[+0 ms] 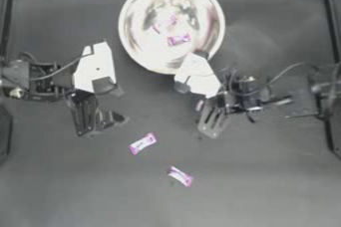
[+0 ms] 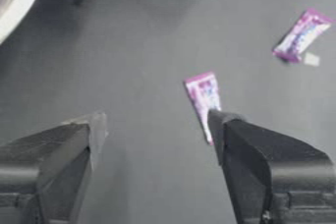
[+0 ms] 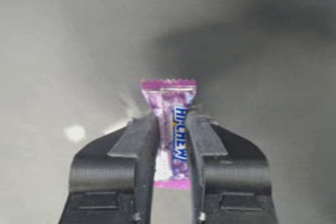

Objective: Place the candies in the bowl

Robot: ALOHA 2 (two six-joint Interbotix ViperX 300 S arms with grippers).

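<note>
Candy [image 3: 172, 134] number three sits pinched between the right fingers [image 1: 202, 105], which are closed tight on its middle, just by the near rim of the bowl [image 1: 136, 47]. Two candies [image 1: 178, 39] already lie inside the bowl. I think this is the carry step. Next, the right fingers need to move over the bowl and open up.

The left fingers [image 2: 154, 134] are wide open and hold nothing. One loose candy [image 2: 203, 98] lies on the tabletop [image 1: 279, 181] a short way beyond the tip of one left finger, and another candy [image 2: 302, 35] lies farther out past them.

From above, the held candy is mostly hidden by the arm. The candies in the bowl are hard to make out in the shine.
</note>
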